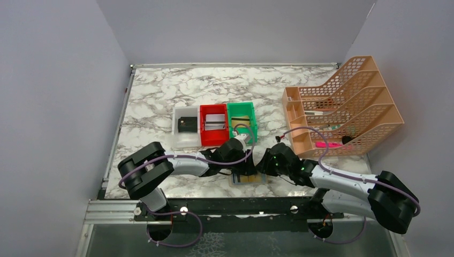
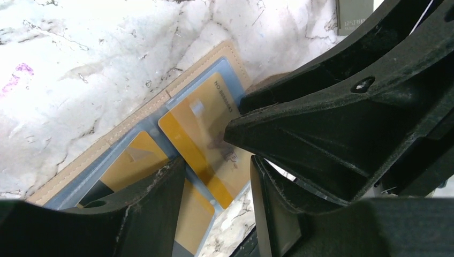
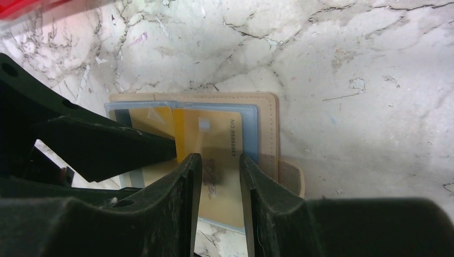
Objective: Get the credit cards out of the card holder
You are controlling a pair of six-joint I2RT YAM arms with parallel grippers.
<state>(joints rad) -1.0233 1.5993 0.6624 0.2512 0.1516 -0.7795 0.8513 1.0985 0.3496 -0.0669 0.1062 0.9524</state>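
Working a card out of its sleeve is the step in hand. The tan stitched folding card holder lies open and flat on the white marble tabletop, near the front edge between your two arms, with two gold-yellow plastic credit cards tucked under its bluish clear sleeves. Your right fingers stand narrow with a slim gap showing, tips down over the right-hand card, clamped on nothing I can see. Your left fingers sit about half apart over that same card, holding nothing, with one tip at its edge. Best bet: pin the holder with the left on the tan border or the other sleeve, not on the card you want. Then drag the card flat toward the sleeve mouth with the right, and pinch only once an edge pokes out. I can't tell which side the mouth is on. Main obstacle is crowding, since both sets of fingers are nearly touching over one card. The holder will likely skate on the smooth marble, and its snap tab sits just beside your right tips. Behind are a white plastic bin, a red plastic bin and a green plastic bin. A peach mesh file organiser stands well apart on the right. None of them is in the way.
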